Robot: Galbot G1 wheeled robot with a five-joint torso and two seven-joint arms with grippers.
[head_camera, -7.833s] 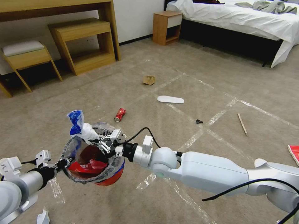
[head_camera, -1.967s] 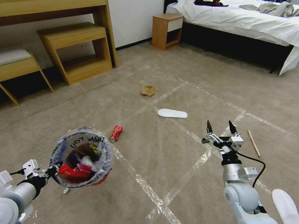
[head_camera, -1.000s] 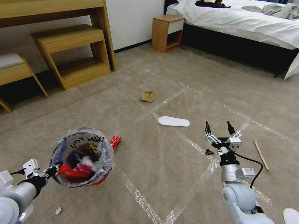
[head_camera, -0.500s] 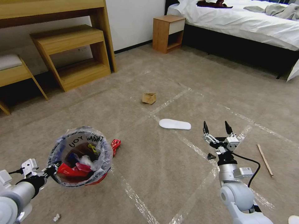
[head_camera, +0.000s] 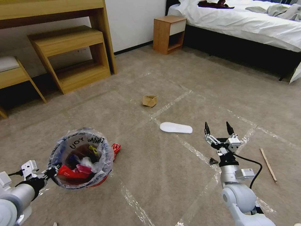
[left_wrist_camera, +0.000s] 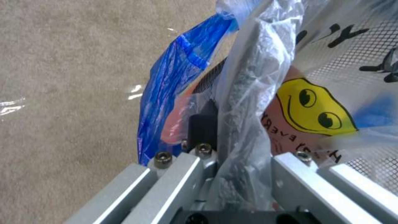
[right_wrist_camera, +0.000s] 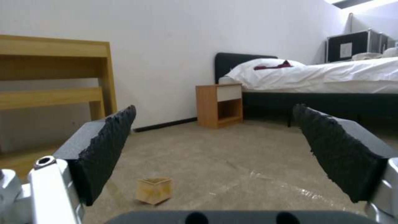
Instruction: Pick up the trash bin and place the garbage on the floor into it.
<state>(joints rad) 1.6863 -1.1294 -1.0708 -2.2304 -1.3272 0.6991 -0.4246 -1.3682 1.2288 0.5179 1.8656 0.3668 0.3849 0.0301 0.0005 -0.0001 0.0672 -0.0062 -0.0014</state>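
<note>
My left gripper (head_camera: 54, 171) is shut on the rim of the red trash bin (head_camera: 82, 155), held above the floor (head_camera: 156, 163) at lower left; its clear lettered bag (left_wrist_camera: 265, 93) holds red and white litter. Behind the bin a crushed red can (head_camera: 116, 148) pokes out. My right gripper (head_camera: 218, 129) stands open and empty at lower right, fingers up. On the carpet lie a white slipper (head_camera: 176, 127), a small cardboard box (head_camera: 149, 100) (right_wrist_camera: 154, 190), a small dark scrap (head_camera: 213, 161) and a wooden stick (head_camera: 268, 160).
A wooden desk with a low shelf unit (head_camera: 72, 56) and a bench (head_camera: 15, 75) stand at the back left. A nightstand (head_camera: 167, 29) and a bed (head_camera: 250, 28) are at the back right. Shiny tape strips (head_camera: 188, 147) cross the carpet.
The whole view has shifted as the camera moved; floor items slid down in the picture. My right arm has moved and its gripper opened; my left still holds the bin.
</note>
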